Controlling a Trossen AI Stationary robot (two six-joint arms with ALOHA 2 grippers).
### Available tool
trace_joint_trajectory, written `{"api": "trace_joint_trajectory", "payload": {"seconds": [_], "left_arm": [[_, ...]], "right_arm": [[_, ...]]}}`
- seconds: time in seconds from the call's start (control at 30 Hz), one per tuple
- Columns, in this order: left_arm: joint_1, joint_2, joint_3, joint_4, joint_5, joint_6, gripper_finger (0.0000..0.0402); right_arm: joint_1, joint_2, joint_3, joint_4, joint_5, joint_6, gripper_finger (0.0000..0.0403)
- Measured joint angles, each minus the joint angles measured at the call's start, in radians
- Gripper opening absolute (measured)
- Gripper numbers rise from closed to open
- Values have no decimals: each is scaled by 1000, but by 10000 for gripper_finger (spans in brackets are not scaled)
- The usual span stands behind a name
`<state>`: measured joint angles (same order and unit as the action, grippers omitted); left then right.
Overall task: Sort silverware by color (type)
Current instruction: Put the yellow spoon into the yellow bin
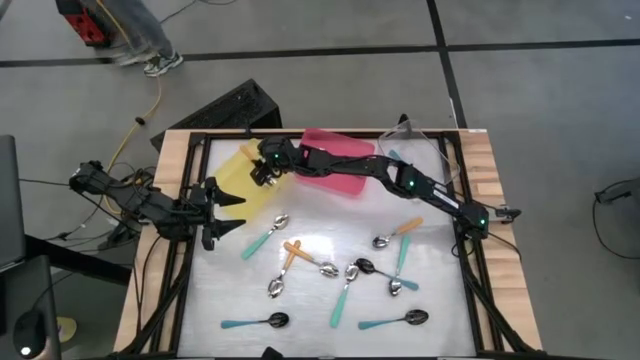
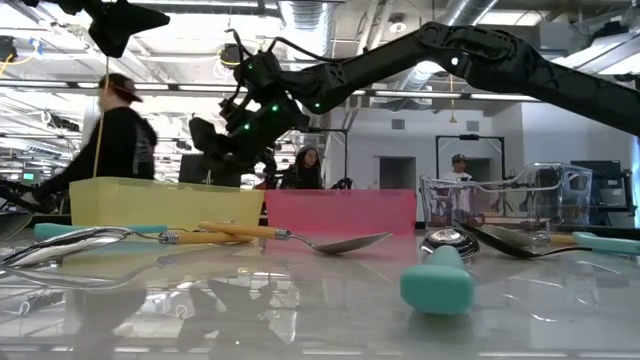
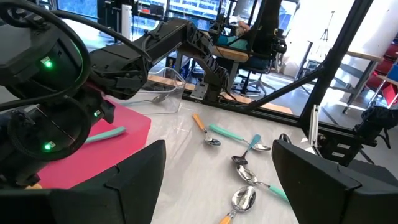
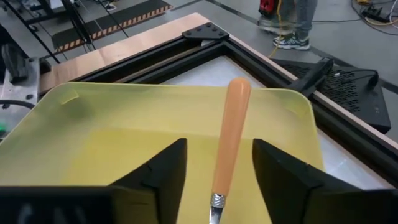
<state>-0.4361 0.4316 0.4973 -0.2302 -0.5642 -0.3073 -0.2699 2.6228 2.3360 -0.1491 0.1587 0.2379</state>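
Right wrist view — orange-handled spoon between parted jaws, above yellow tray.

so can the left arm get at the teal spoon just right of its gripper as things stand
Probably yes. The left gripper hangs open at the table's left edge, and the teal spoon lies apart from other spoons with nothing between.

Both arms are built of dark, near-black segments joined by rounded housings, and small green indicator lights are set along the right arm at its joints and wrist. Each gripper, the left gripper and the right gripper, is formed of two matt black, wedge-shaped fingers with flat inner faces. Thin black cables are looped around the wrist housings, at about nine o'clock in the left wrist view.
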Motion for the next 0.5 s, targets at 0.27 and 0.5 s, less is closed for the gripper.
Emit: {"api": "trace_joint_trajectory", "payload": {"seconds": [0.27,0.5], "left_arm": [[0,0,0,0,0,0,281],[0,0,0,0,-23,-1,281]], "right_arm": [[-5,-13,0,17,49,25,221],[11,0,0,-30,54,50,136]]}}
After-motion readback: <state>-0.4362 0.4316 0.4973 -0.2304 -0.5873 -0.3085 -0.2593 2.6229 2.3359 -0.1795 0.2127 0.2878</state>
